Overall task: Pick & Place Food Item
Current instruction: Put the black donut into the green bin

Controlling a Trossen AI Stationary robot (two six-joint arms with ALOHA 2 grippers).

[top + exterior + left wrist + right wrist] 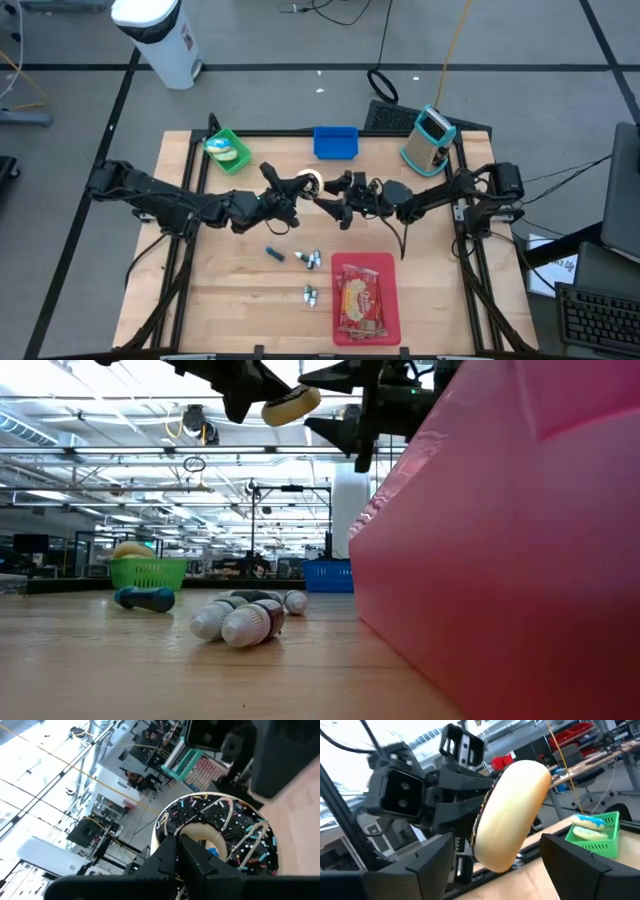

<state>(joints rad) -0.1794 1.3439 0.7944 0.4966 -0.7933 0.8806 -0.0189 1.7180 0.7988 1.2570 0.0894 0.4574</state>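
A doughnut (311, 183) with chocolate icing and coloured sprinkles (235, 835) hangs high over the middle of the table, with my left gripper (297, 194) shut on it from the table's left. Its tan underside (512, 815) faces my right gripper (336, 197). That gripper is open and reaches in from the table's right. Its two fingers (427, 865) stand on either side of the doughnut, and I see no touch. In the low view the doughnut (291, 405) hangs between the left gripper (250, 398) and the right gripper (335, 402). My left gripper holds the doughnut by the part of its ring (170, 822) nearest the gripper. The fingers (200, 862) reach in level from the table's left and cover the place of contact. The doughnut is lifted well clear of the table and stands tilted on edge.
A pink tray (390, 300) with a packaged snack lies at the near right. Small bottles (312, 260) and a blue piece (275, 253) lie loose mid-table. At the far edge stand a green basket (228, 150) of food, a blue bin (336, 143) and a teal device (430, 140).
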